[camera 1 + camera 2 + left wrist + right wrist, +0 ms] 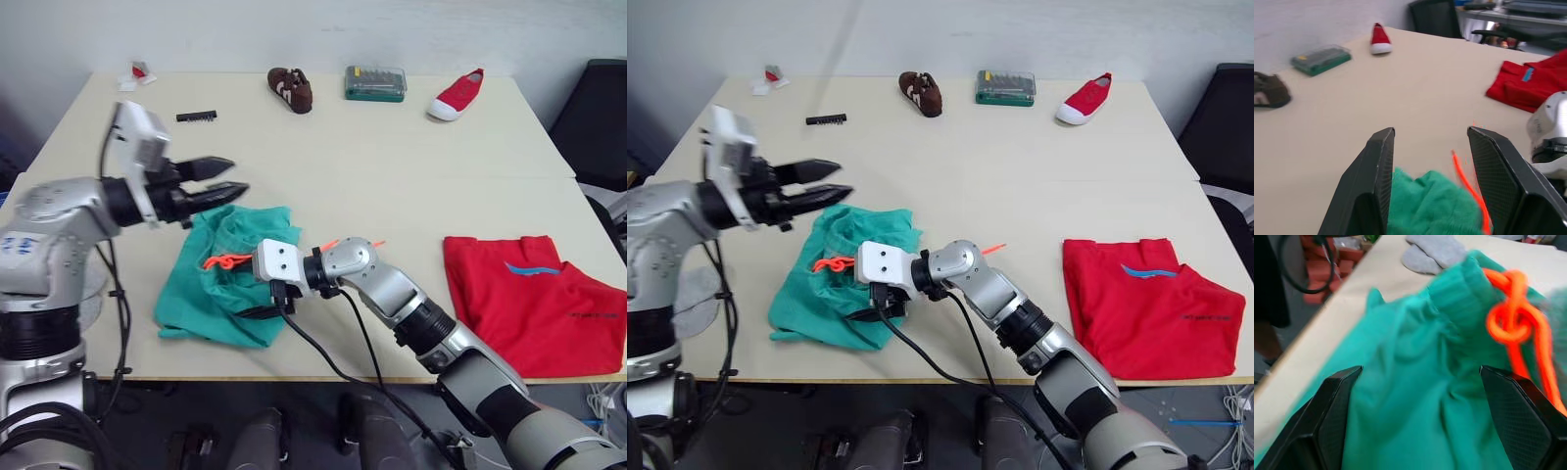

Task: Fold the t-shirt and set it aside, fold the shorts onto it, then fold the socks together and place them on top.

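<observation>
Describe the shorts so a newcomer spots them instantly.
On the beige table, look at the near edge on the robot's left side, between the left gripper and right gripper. The shorts are the crumpled teal-green heap with an orange drawstring, unlike the red t-shirt.

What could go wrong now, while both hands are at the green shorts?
1. The orange drawstring knot lies close to the open right hand; it may snag on a finger.
2. The crumpled teal-green fabric shorts lie near the table's front edge; a pull could drag them off.
3. The open left hand hovers above the shorts, so only one side may lift.
</observation>
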You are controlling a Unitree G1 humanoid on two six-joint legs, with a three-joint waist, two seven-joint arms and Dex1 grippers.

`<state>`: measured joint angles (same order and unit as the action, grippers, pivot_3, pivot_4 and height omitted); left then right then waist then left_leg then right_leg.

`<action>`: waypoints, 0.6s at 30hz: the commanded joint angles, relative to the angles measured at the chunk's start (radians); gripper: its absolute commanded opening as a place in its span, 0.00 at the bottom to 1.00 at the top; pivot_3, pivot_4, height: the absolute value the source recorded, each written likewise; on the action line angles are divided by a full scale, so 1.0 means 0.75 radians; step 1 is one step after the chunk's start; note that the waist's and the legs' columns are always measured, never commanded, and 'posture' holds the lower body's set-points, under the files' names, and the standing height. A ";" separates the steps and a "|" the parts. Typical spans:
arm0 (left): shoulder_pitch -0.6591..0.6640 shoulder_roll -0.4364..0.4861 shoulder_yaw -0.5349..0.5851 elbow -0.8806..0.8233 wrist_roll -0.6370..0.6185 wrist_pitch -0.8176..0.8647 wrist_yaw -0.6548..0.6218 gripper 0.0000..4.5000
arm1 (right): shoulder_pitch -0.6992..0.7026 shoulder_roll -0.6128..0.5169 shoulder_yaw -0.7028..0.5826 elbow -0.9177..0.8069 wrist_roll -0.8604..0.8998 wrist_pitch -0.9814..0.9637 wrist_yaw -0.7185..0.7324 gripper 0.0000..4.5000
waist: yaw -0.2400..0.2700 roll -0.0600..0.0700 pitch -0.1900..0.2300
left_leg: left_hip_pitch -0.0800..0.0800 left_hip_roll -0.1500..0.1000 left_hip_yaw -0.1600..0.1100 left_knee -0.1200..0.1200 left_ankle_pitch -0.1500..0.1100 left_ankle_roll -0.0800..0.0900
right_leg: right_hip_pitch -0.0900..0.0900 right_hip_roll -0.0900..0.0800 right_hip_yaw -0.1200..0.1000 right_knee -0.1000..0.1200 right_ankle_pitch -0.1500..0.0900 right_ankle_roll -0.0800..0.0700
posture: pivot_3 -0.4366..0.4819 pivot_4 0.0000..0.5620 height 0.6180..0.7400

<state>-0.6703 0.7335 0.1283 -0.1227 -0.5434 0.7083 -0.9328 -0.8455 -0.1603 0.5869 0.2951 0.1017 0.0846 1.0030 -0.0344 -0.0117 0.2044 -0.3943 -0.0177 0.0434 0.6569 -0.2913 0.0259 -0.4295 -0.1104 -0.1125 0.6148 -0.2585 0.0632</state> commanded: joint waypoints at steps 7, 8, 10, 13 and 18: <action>0.098 0.158 -0.290 0.154 0.394 -0.418 -0.138 0.55 | 0.098 -0.088 -0.234 -0.348 0.190 0.104 0.086 0.86 | 0.009 0.002 0.001 | 0.004 0.005 0.003 0.000 0.001 -0.003 | 0.001 0.004 0.003 0.001 -0.001 -0.001 | 0.48 0.27 1.00; 0.101 0.166 -0.267 0.182 0.401 -0.432 -0.124 0.46 | 0.118 -0.110 -0.248 -0.364 0.195 0.128 0.087 0.87 | 0.012 0.002 0.001 | 0.005 0.005 0.004 -0.001 0.001 -0.003 | 0.001 0.003 0.004 0.003 -0.001 -0.001 | 0.48 0.27 1.00; 0.128 0.187 -0.219 0.196 0.391 -0.437 -0.128 0.35 | 0.148 -0.137 -0.257 -0.377 0.191 0.146 0.093 0.72 | 0.013 0.001 0.001 | 0.005 0.005 0.004 0.000 0.000 -0.002 | 0.000 0.002 0.004 0.002 -0.001 -0.002 | 0.48 0.27 1.00; 0.238 0.239 -0.158 0.160 0.375 -0.430 -0.148 0.13 | 0.147 -0.118 -0.272 -0.314 0.155 0.164 0.037 0.48 | 0.005 0.001 0.001 | 0.006 0.005 0.004 0.000 0.000 -0.001 | 0.000 0.001 0.005 0.000 0.000 -0.002 | 0.48 0.27 1.00; 0.410 0.307 -0.095 0.125 0.448 -0.478 -0.098 0.00 | 0.055 -0.016 -0.320 -0.117 0.100 0.162 -0.101 0.10 | 0.002 0.001 0.001 | 0.008 0.005 0.007 -0.006 0.001 -0.003 | -0.003 0.001 0.007 0.007 -0.001 -0.003 | 0.48 0.27 1.00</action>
<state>-0.3763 0.9359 0.0231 -0.0018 -0.2356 0.3748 -1.0256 -0.7662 -0.2004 0.3758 0.1933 0.1812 0.2208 0.9581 -0.0330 -0.0112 0.2052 -0.3888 -0.0138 0.0487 0.6525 -0.2904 0.0232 -0.4328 -0.1097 -0.1071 0.6202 -0.2595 0.0605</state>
